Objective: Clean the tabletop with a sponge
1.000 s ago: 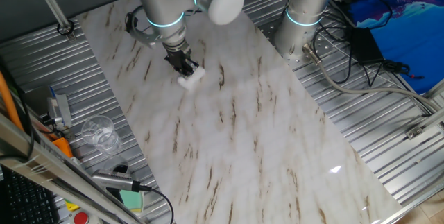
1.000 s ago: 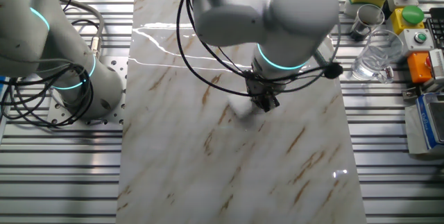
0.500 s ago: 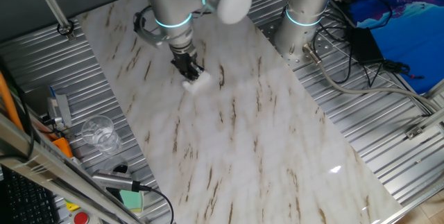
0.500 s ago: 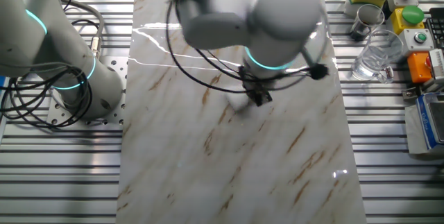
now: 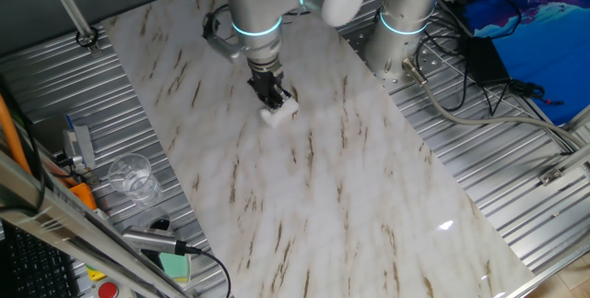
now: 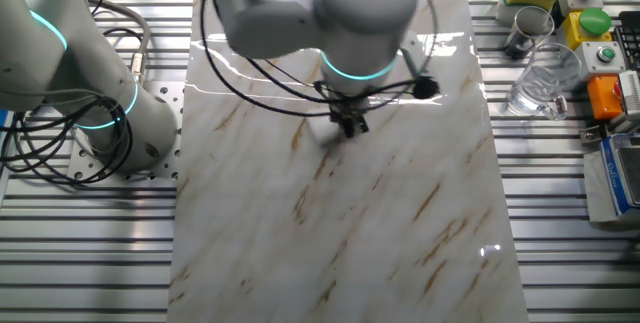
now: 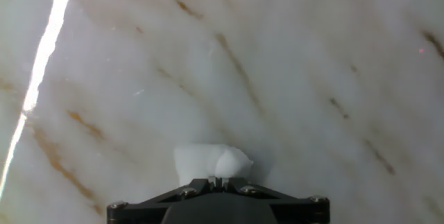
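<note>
Shifted rightward, claw point(image 5: 274, 98) pinches sponge point(image 5: 280, 110) on tabletop point(image 5: 369, 206).

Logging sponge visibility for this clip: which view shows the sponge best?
The hand view: the sponge fills the lower centre, pressed on the tabletop. One fixed view shows it small under the pincer; the other barely shows it.
</note>
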Controlling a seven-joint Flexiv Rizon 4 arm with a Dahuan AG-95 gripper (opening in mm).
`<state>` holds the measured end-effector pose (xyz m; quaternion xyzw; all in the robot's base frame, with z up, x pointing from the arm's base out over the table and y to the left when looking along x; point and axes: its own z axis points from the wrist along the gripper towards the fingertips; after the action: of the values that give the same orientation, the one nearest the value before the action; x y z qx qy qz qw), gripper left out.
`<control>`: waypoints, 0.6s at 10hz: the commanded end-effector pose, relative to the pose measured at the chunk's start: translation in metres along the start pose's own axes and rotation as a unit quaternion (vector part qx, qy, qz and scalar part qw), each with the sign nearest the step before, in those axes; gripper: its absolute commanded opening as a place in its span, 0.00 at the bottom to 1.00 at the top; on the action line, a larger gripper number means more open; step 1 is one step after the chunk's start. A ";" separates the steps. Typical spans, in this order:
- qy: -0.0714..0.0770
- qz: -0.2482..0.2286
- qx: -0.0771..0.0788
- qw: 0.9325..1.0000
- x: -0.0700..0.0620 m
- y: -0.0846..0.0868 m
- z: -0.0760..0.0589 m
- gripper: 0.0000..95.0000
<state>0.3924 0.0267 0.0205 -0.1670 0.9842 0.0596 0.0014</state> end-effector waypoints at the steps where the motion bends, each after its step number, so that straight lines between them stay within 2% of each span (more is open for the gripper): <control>1: -0.001 0.010 0.003 1.000 0.006 0.007 0.001 0.00; 3: -0.001 0.023 0.003 1.000 0.007 0.012 0.000 0.00; 6: -0.011 0.023 0.007 1.000 -0.004 0.019 0.008 0.00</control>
<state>0.3916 0.0507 0.0164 -0.1461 0.9876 0.0565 0.0120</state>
